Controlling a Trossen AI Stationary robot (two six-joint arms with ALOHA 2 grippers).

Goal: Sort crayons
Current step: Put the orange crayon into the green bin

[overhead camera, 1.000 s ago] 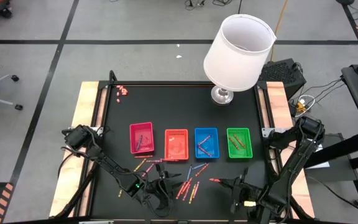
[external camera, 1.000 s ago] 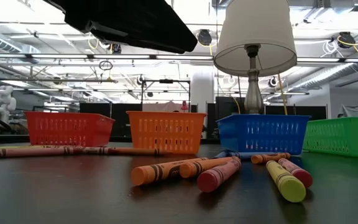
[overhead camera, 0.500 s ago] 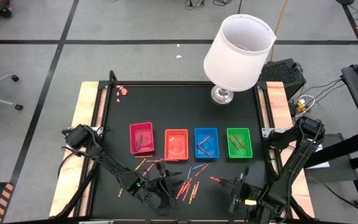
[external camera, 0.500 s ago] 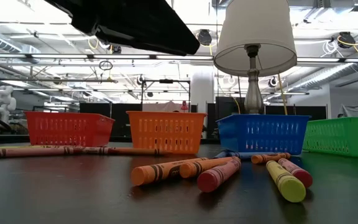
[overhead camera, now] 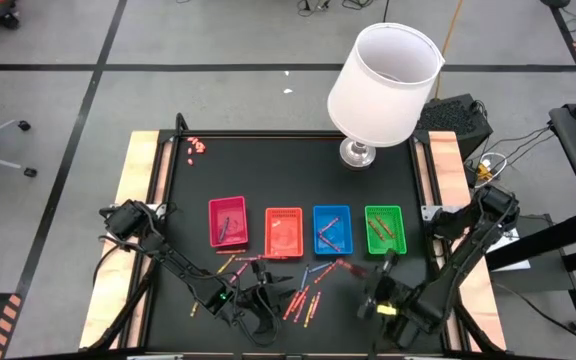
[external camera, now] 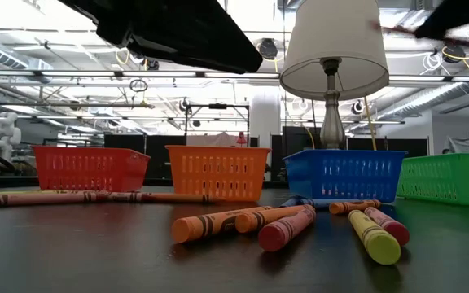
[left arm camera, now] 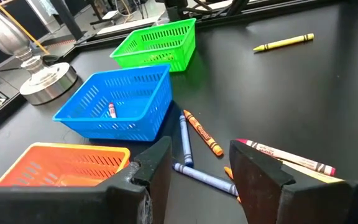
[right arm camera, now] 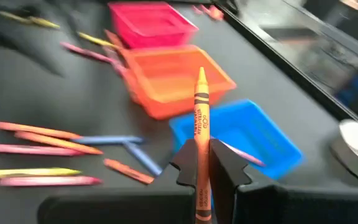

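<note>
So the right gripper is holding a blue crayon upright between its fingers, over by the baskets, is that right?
Not quite: the crayon is orange, not blue, as the right wrist view shows. Nor is it upright: the right gripper is shut on it, holding it roughly level, with the orange basket and blue basket just beyond it.

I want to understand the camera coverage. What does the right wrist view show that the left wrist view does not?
Only the right wrist view shows the right gripper shut on an orange crayon that points out roughly level from its fingers, and the pink tray.

Only the left wrist view shows the green tray, a lone yellow crayon, the lamp base and the open left gripper, which holds nothing.

Both show the orange tray, the blue tray and loose crayons on the black table.
</note>
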